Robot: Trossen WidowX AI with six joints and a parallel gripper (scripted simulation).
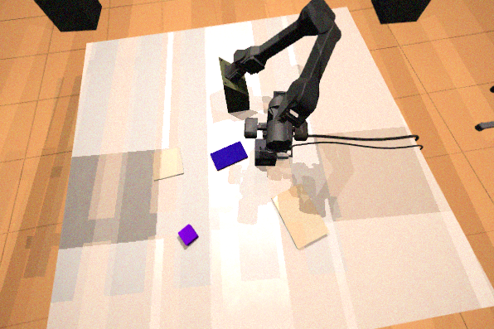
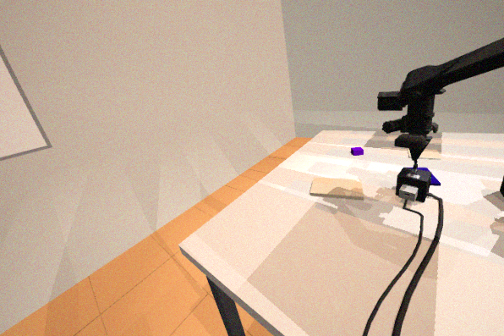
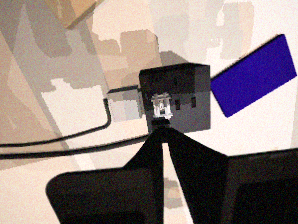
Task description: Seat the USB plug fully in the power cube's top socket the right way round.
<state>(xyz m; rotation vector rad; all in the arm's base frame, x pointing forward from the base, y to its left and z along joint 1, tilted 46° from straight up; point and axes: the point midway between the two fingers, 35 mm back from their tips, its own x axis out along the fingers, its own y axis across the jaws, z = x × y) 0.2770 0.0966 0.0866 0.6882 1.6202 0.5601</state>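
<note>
- The USB plug (image 2: 415, 168) (image 3: 160, 121) is a small dark piece at the very tips of the jaws (image 1: 277, 133) (image 2: 415, 162), over the top of the power cube (image 1: 264, 159) (image 2: 424, 181) (image 3: 200, 119); how deep it sits, and which way round, cannot be told.
- The jaws are clamped on that plug, their fingers tapering together just above the cube.
- Beside the plug, bright metal (image 3: 161, 105) shows on the cube's top, near two dark slots.
- The arm (image 1: 312, 61) (image 2: 469, 58) rises from a dark pedestal (image 1: 237, 99), bends at a high elbow and reaches back down, its wrist upright over the cube.
- A grey connector (image 1: 283, 156) (image 2: 408, 192) (image 3: 125, 106) sits against one side of the cube, with a thin cable (image 1: 356, 144) (image 2: 397, 274) (image 3: 75, 136); a thicker cable (image 1: 356, 137) (image 2: 416, 278) (image 3: 75, 153) runs alongside.
- Near the cube, a blue slab (image 1: 229, 156) (image 2: 432, 178) (image 3: 255, 77) lies flat on the worktop (image 1: 373, 268) (image 2: 296, 253).
- A large tan slab (image 1: 300, 219) (image 2: 336, 188), a smaller pale one (image 1: 169, 163) and a purple block (image 1: 188, 234) (image 2: 357, 151) lie farther out.
</note>
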